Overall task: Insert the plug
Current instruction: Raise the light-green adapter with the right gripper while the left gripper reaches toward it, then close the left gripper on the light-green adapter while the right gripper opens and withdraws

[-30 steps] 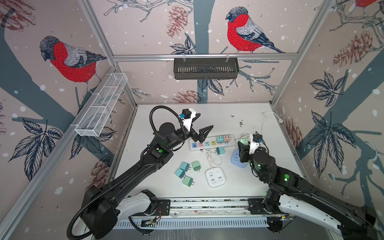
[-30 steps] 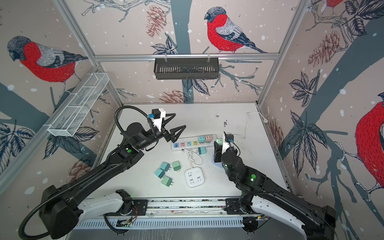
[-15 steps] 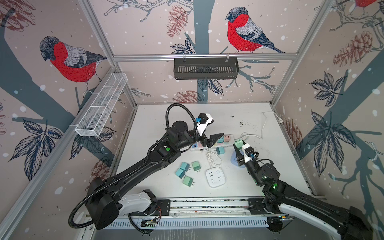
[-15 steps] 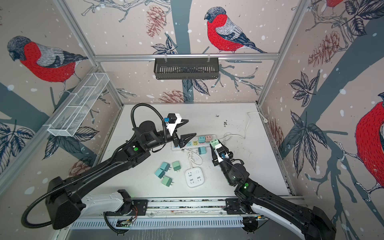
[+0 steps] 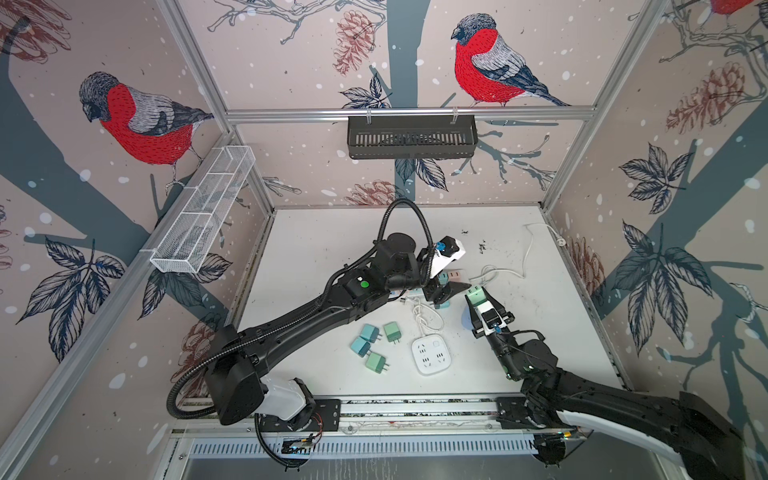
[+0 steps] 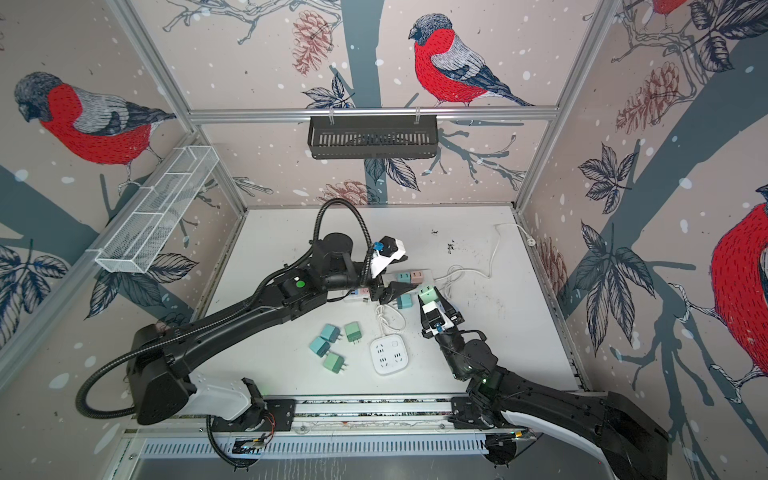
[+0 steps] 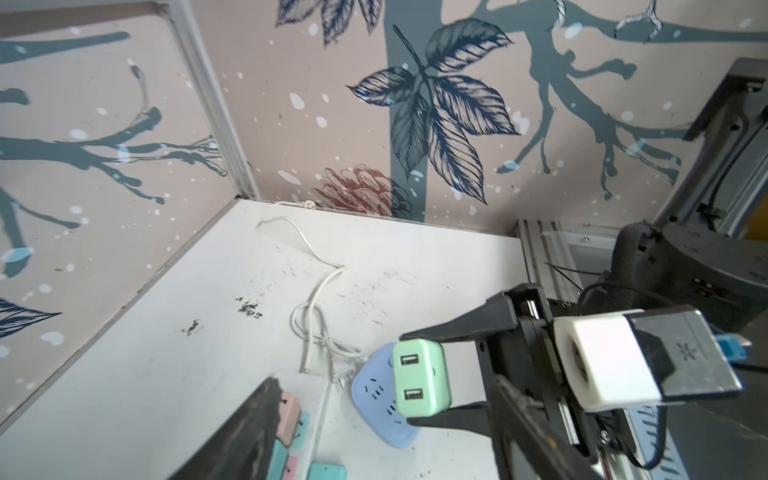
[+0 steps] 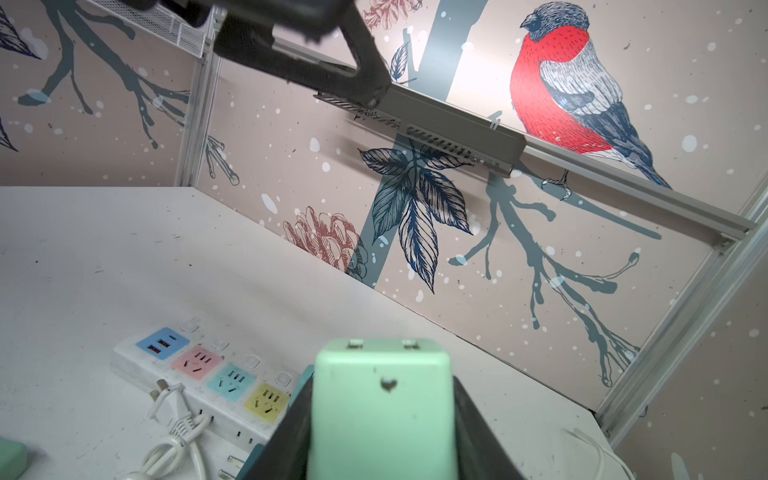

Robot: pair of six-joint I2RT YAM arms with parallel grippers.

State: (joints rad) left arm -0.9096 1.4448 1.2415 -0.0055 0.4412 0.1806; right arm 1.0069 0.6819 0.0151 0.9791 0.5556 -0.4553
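A mint green plug (image 5: 476, 296) (image 6: 429, 295) (image 7: 422, 376) (image 8: 380, 411) hangs above the table with my right gripper (image 5: 477, 300) (image 7: 409, 378) (image 8: 380, 390) shut on its sides. Its two USB ports face my left wrist camera. It hovers over a light blue triangular socket (image 7: 374, 395). The white power strip (image 5: 455, 274) (image 6: 411, 276) (image 7: 307, 399) (image 8: 208, 374) with coloured sockets lies just behind. My left gripper (image 5: 451, 293) (image 6: 401, 291) (image 7: 384, 380) hangs high over the strip with its jaws apart, and nothing shows between them.
A white square socket block (image 5: 431, 354) and several loose green and teal plugs (image 5: 370, 332) lie near the front. A teal plug (image 6: 404, 301) sits beside the strip. White cable (image 5: 424, 309) coils between them. A cord (image 5: 528, 249) runs to the back right.
My left arm has swung right and come down over the power strip, its jaws narrowing. My right arm has drawn back and tilted, keeping the green plug over the blue socket.
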